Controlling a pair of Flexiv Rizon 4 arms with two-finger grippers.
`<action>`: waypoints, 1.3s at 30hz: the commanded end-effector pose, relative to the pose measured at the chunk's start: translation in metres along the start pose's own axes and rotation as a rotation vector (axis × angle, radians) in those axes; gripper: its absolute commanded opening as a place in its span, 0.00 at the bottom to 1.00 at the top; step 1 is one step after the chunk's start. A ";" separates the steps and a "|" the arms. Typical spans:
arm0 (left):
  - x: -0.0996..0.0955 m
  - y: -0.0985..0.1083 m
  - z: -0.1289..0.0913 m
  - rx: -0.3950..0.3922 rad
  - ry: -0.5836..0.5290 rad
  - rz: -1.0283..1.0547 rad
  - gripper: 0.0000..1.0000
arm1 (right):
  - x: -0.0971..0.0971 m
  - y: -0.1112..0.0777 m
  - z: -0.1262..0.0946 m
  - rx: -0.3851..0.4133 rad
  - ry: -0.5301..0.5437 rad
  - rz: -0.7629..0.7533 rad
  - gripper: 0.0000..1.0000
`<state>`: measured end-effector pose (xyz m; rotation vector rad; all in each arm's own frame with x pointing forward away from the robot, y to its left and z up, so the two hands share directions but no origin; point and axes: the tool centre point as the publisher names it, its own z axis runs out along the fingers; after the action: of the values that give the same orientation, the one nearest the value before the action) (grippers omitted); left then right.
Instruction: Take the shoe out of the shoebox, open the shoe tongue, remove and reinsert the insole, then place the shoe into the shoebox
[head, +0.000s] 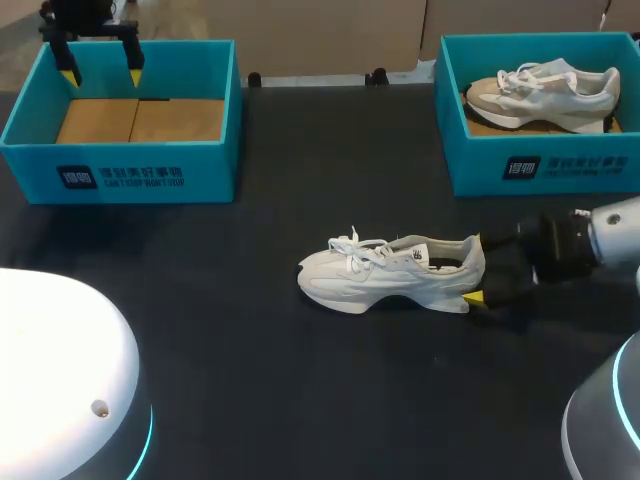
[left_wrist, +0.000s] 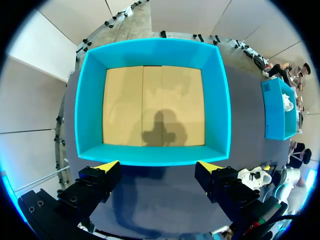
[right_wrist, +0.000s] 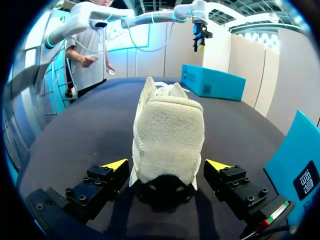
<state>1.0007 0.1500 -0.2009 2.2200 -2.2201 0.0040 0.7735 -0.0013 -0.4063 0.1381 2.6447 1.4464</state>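
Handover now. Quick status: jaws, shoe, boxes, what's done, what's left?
Left gripper: jaws open, empty, above the empty left box.
Right gripper: jaws open, straddling the heel of the white shoe, not clamped.
The shoe stands upright on the table. A second shoe lies in the right box.
Done: shoe out. Left, as it looks: open tongue, insole out and back, shoe into box.

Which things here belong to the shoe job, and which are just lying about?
Job in hand:
white shoe on the table
right hand, open, fingers either side of the heel
empty shoebox, probably the shoe's own
left hand, open above that box

Lying about:
second shoebox
grey shoe inside it
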 end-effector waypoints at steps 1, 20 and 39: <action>0.000 0.000 0.000 0.000 -0.001 0.000 1.00 | -0.003 0.002 0.009 0.006 0.009 -0.003 1.00; 0.000 0.000 0.000 0.000 -0.001 0.000 1.00 | -0.005 0.010 0.042 -0.013 0.052 -0.005 1.00; 0.000 0.000 0.000 0.000 -0.001 0.000 1.00 | 0.008 0.011 0.042 -0.008 0.126 -0.046 0.00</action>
<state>1.0007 0.1500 -0.2009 2.2200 -2.2202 0.0040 0.7760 0.0395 -0.4186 -0.0116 2.7117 1.5042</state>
